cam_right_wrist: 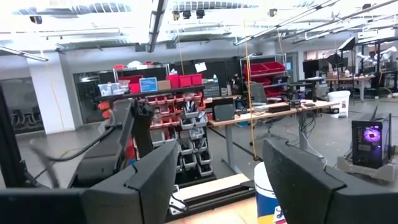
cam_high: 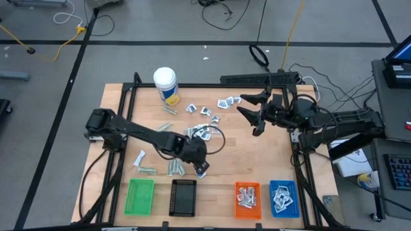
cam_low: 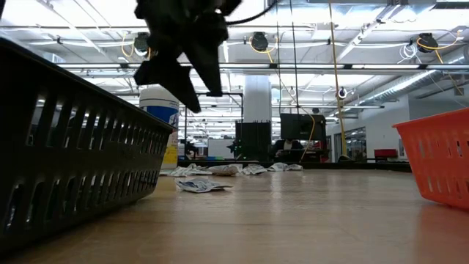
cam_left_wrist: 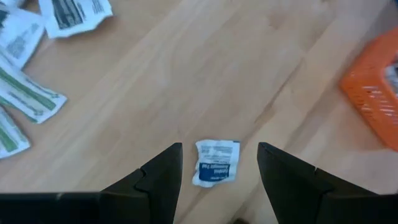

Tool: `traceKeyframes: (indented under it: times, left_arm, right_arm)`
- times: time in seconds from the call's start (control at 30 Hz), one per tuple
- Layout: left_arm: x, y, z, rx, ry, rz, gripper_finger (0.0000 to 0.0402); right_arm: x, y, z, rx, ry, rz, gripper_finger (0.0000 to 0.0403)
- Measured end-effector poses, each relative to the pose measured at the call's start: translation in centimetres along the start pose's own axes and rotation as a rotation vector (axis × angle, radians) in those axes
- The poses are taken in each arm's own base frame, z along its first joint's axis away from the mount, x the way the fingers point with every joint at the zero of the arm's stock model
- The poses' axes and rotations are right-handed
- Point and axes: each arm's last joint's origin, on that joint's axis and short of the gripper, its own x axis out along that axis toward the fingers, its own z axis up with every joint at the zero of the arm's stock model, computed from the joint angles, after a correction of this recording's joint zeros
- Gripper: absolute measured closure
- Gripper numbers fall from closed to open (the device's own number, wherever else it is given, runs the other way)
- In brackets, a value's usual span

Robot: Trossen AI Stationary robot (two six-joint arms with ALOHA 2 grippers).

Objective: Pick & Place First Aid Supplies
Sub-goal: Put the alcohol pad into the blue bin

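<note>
One sachet (cam_left_wrist: 216, 162) flat btwn fingers (cam_left_wrist: 158, 180)

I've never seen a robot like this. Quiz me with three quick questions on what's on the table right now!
1. True or false: the left gripper hangs open over a small white-and-blue sachet lying on the table.
2. Which trays already hold packets?
A. the green tray and the black tray
B. the orange tray and the blue tray
C. all four
3. Fill in: the white bottle stands near the table's far ____ corner in the high view.

Key: 1 true. 2 B. 3 left. The right gripper waits open, raised at the far right.
</note>
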Motion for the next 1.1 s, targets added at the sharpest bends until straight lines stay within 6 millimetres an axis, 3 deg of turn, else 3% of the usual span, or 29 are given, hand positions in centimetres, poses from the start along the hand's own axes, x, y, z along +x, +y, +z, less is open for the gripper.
traceKeyframes:
  times: [0.4, 0.83, 1.0, 1.1]
  left_arm:
    - [4.0, -2.7, -0.7, -0.058, 0.088, 0.099, 0.0188]
    - [8.7, -2.4, -3.0, -0.081, 0.164, 0.205, 0.0188]
    - [9.3, -2.2, -3.2, -0.073, 0.184, 0.222, 0.0189]
    - [9.4, -2.0, -3.0, -0.063, 0.186, 0.223, 0.0209]
  right_arm:
    - [-0.7, -0.2, 0.8, 0.009, -0.027, 0.003, 0.0171]
    - [-1.1, -0.3, 1.3, 0.016, -0.045, 0.004, 0.0174]
    - [-1.1, -0.3, 1.3, 0.016, -0.046, 0.004, 0.0175]
    - [-1.1, -0.3, 1.3, 0.017, -0.050, 0.004, 0.0175]
